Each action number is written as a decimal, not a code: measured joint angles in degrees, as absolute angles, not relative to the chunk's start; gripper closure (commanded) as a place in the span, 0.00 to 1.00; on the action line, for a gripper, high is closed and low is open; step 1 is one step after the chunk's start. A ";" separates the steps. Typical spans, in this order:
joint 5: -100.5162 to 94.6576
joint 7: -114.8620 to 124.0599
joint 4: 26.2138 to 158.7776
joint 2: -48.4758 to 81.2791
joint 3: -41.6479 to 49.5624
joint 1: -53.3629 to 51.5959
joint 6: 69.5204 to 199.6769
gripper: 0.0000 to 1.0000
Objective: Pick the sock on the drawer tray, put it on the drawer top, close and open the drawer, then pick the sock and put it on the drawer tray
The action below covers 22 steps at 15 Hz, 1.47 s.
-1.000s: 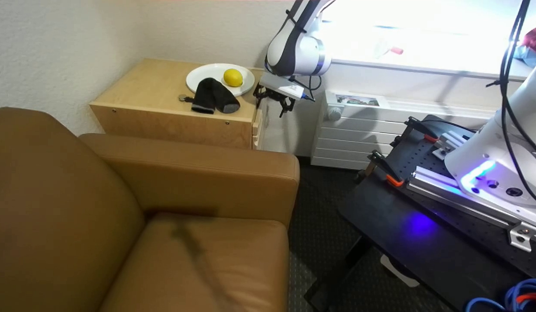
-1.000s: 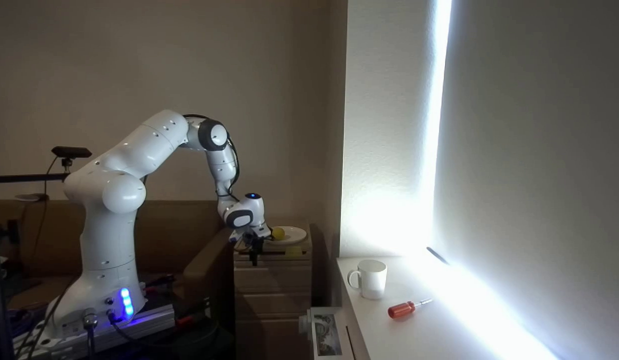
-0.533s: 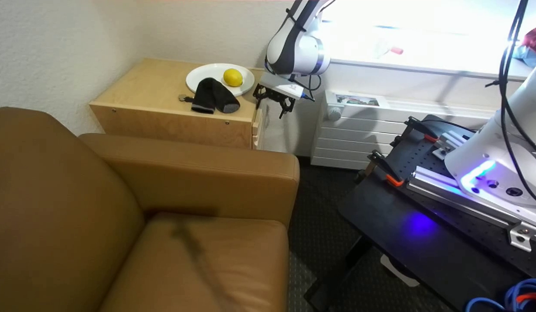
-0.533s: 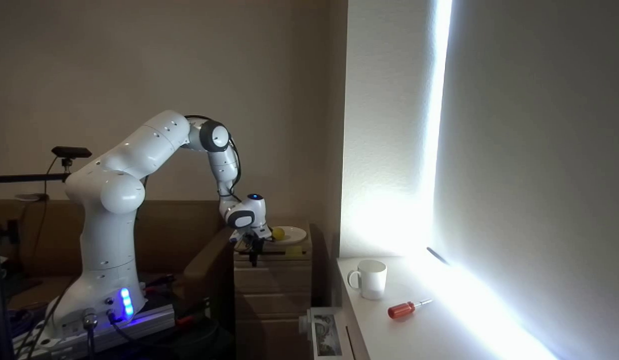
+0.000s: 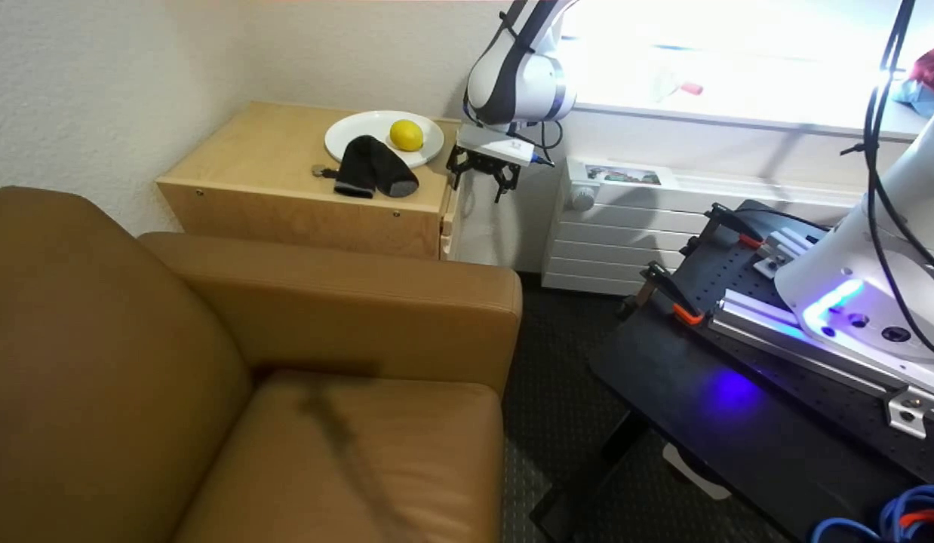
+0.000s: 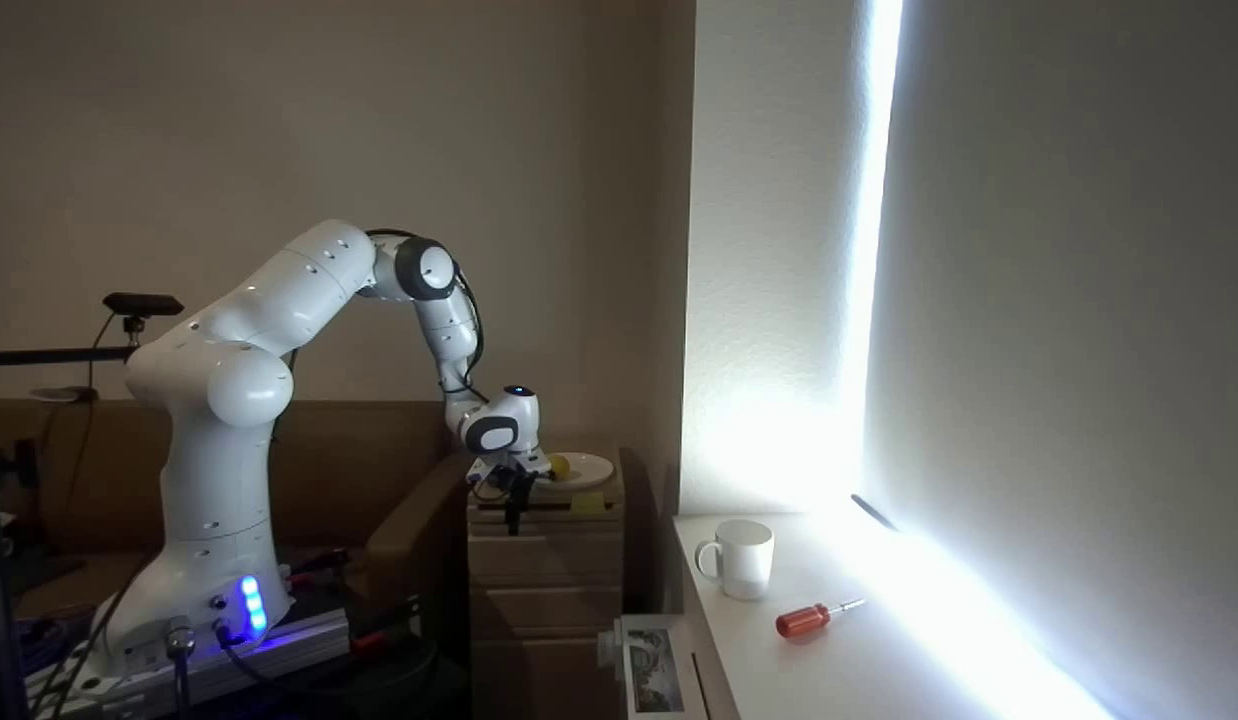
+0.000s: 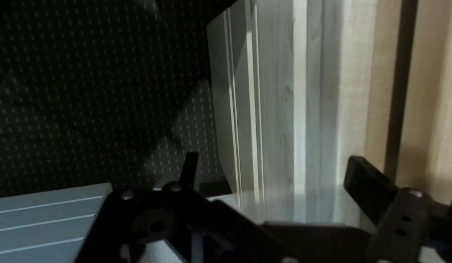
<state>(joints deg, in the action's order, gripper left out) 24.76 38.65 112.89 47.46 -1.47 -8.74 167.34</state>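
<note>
Sock (image 5: 367, 160) on the drawer top (image 5: 267, 143), gripper (image 7: 273, 157) spread wide and holding nothing

The plate (image 5: 367, 124) is the container I see best: a lemon (image 5: 406, 135) sits in it, towards its right side in an exterior view. The sock lies folded on itself on the drawer top, at the plate's near edge; it hides part of the rim from me, and I cannot tell whether it rests on it. Just beside the sock I have a metal thing (image 5: 319, 171), too small to name. Under that top is a stack of light-wood drawers (image 6: 545, 560); their insides are hidden, and I cannot tell how far any is pulled out.

My gripper hangs right by the front of the drawers, jaws well apart, with nothing between them. On the wrist view, one finger (image 7: 368, 190) shows against the pale wood and the other against the dark dotted carpet (image 7: 83, 91).

A white mug (image 6: 745, 562) stands upright on the window sill (image 6: 829, 675), its bottom out of my sight, and a red-handled screwdriver (image 6: 805, 620) lies near it. Lower down I get a white radiator (image 5: 603, 260) with a photo (image 5: 623, 175) on its top. The brown couch (image 5: 346, 317) stands close beside the drawers, and my arm's base (image 5: 874, 302) is on a black table (image 5: 663, 400).
</note>
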 measured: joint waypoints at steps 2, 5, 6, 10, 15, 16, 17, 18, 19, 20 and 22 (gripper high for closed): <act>24.06 38.86 112.97 47.45 0.21 -9.27 167.34 0.00; 22.70 38.96 113.92 47.63 4.25 -9.87 167.32 0.00; 22.57 38.96 114.21 47.64 5.35 -9.81 167.37 0.00; 22.64 38.83 114.27 47.44 5.35 -8.23 168.41 0.00; 22.62 38.77 114.29 47.44 3.05 -8.68 168.68 0.00; 22.62 38.70 114.31 47.43 2.22 -8.71 169.04 0.00; 22.62 38.68 114.32 47.39 1.52 -8.79 169.30 0.00; 22.62 38.67 114.35 47.33 1.01 -8.98 169.59 0.00; 22.62 38.60 114.43 47.23 0.59 -9.15 170.11 0.00; 22.62 38.56 114.57 47.06 0.22 -9.29 170.61 0.00; 22.62 38.56 114.70 46.83 0.01 -9.77 171.14 0.00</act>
